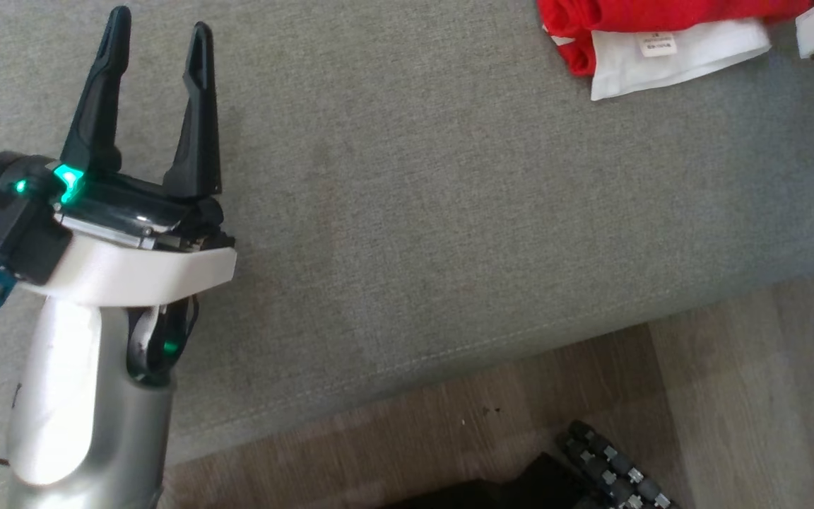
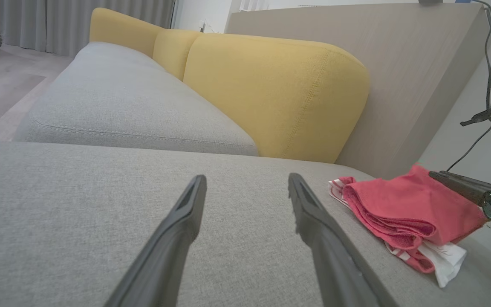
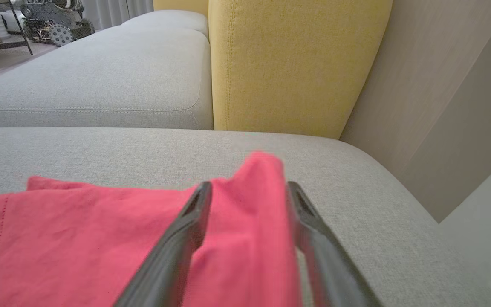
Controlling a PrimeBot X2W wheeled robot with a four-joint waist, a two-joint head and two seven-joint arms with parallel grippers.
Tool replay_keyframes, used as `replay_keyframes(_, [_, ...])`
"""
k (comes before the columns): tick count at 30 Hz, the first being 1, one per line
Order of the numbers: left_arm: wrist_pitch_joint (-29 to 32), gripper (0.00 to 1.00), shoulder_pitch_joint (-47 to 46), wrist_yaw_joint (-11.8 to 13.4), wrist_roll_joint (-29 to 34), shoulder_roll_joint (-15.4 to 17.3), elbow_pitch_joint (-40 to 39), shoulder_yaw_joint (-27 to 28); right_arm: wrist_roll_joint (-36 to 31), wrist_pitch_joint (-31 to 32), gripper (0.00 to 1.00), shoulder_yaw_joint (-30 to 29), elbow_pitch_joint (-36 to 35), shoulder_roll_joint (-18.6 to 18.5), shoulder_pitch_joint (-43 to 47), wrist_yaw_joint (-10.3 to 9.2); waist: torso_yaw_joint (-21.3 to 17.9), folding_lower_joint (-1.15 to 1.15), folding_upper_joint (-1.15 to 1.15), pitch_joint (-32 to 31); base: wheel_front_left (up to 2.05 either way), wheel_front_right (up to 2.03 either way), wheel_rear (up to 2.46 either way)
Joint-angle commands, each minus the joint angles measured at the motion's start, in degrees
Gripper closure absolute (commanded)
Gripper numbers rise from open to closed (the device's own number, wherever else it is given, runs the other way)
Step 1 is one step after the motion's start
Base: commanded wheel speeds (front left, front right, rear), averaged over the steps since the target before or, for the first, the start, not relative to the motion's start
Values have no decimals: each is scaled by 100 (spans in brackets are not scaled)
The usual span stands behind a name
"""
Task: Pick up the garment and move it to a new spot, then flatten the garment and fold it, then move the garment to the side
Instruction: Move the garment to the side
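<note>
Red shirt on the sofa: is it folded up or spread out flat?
Folded. The red shirt lies as a compact pile, with stacked layers showing along its edge on the grey seat.

Soft, even daylight; slight blur, wide-angle bending at edges.

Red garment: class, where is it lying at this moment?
In the head view the red garment lies folded at the top right of the grey sofa seat, at the right gripper and near the yellow back cushion.
</note>
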Motion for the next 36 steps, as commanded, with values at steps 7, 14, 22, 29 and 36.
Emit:
replay_keyframes(7, [-28,0,14,-33,-87,2,-128,193,-27,-47,0,-71,-247,29,-2,36,83,0,0,-196,0,0,0])
replay_keyframes(14, [-28,0,175,-34,-175,-198,-6,289,89,-199,0,-12,-859,252,229,36,328,0,0,-805,0,0,0])
replay_keyframes(22, [-28,0,530,-34,-244,-338,62,461,228,-250,0,227,-1689,666,977,36,737,0,0,-1495,0,0,0])
replay_keyframes(29, [-28,0,911,36,-367,-366,56,455,128,-233,0,105,-2335,1070,1883,36,1072,0,0,-1951,0,0,0])
replay_keyframes(36, [-28,0,1297,202,-446,-368,52,346,38,-229,0,-142,-2692,1562,2727,36,1227,0,0,-2278,0,0,0])
